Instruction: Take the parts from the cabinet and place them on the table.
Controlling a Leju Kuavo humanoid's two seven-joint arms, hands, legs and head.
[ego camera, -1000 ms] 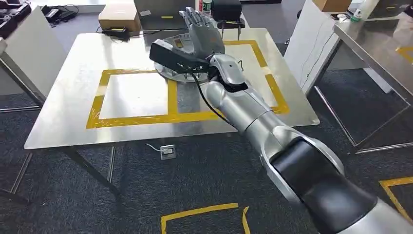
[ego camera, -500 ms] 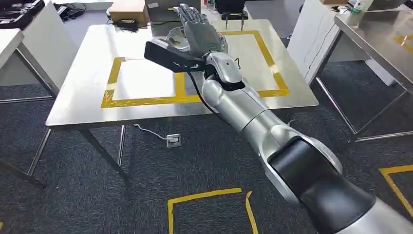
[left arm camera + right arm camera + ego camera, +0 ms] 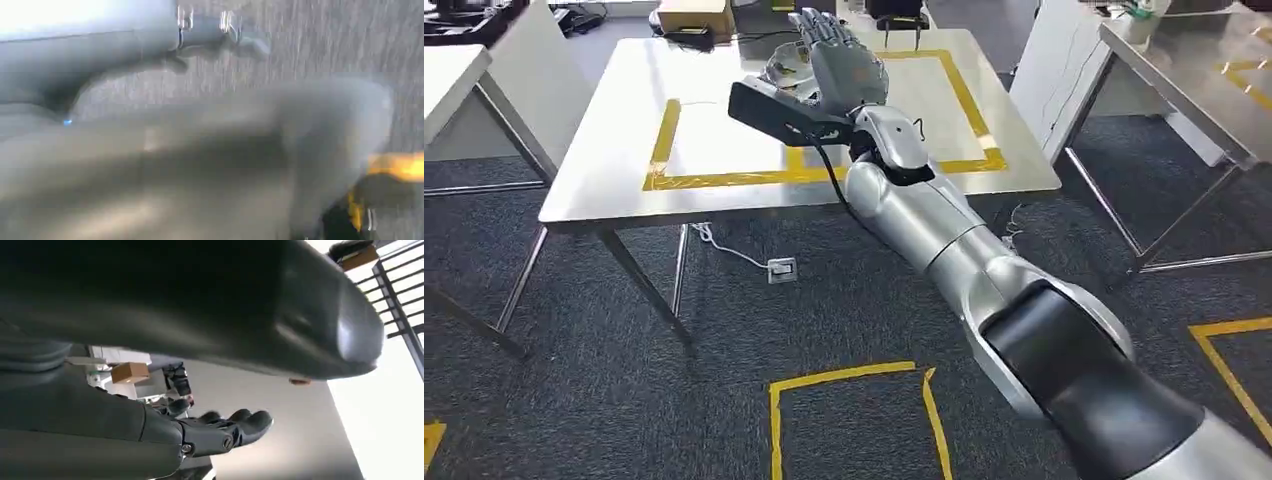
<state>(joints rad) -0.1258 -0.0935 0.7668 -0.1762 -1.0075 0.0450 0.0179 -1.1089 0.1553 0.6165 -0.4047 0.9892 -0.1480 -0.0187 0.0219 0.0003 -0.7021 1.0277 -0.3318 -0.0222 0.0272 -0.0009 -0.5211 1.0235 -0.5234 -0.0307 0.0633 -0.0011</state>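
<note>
Table: you have a shiny metal table [image 3: 604, 150] on thin legs, standing on dark carpet [image 3: 624, 400].
Tape: yellow tape [image 3: 724, 179] marks two side-by-side rectangles on its top.
Part: a round metal part [image 3: 779, 72] lies near the far edge, on the tape line between them.
Floor: a small white socket box [image 3: 781, 269] with its cable lies under the table's front edge; yellow tape lines [image 3: 844, 378] mark the carpet closer to you.

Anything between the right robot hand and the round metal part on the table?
Nothing visible does. The right robot hand is open in the air, well short of the round metal part on the table, partly hiding it from the head view.
</note>
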